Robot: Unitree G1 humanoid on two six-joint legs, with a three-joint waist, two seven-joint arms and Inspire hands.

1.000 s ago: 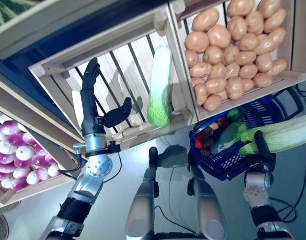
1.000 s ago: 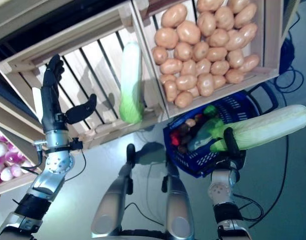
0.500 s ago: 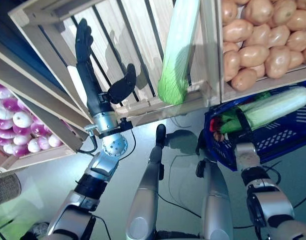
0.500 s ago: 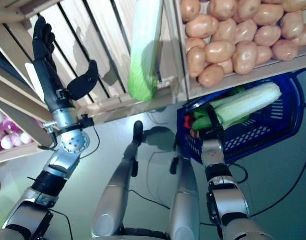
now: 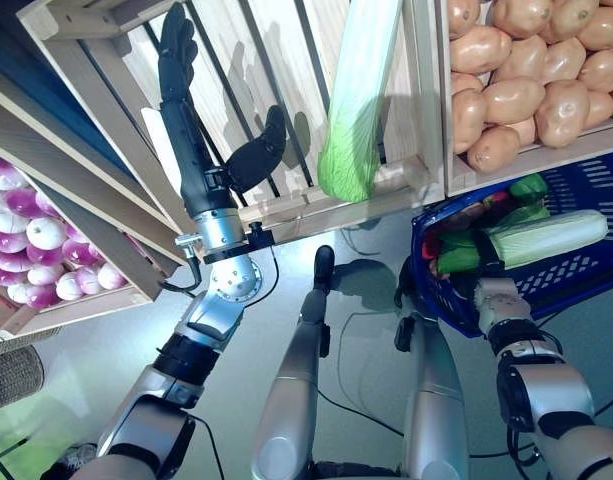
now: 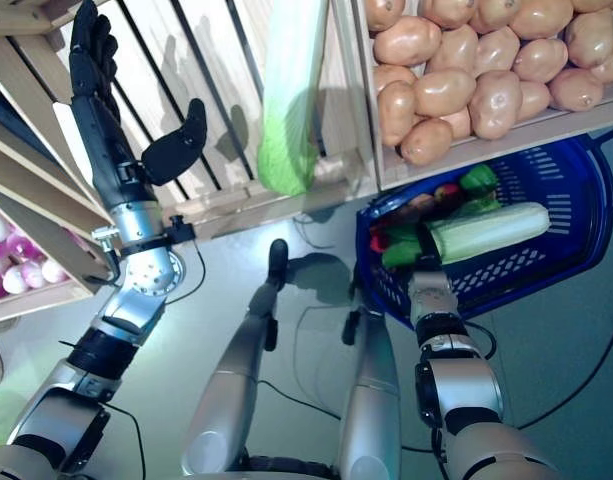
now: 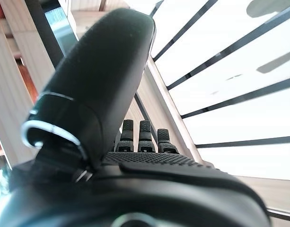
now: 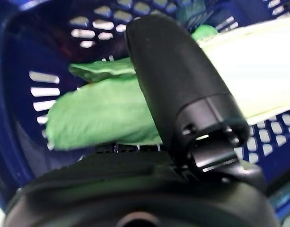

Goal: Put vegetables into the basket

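Observation:
My right hand (image 5: pixel 485 266) is opening to let go of the green leafy end of a long pale napa cabbage (image 5: pixel 546 237) lying inside the blue basket (image 5: pixel 576 283) on the floor. In the right wrist view my thumb (image 8: pixel 182 94) lies across the cabbage's green leaves (image 8: pixel 102 113). Green and red vegetables (image 5: pixel 516 195) lie in the basket under it. My left hand (image 5: pixel 198 168) is open, fingers pointing level and forward, inside a slatted wooden crate (image 5: pixel 236 60). A second napa cabbage (image 5: pixel 356 100) leans in that crate to its right, apart from the thumb.
The wooden stand's crates (image 5: pixel 426 110) hang over the basket's far rim. A lower shelf (image 5: pixel 76 250) of the stand juts out at the left. Grey floor (image 5: pixel 366 300) lies between the stand and the basket.
My right hand has brought the cabbage down from above the rim into the basket and laid it flatter. My left hand has sunk a little in the crate. The camera has shifted.

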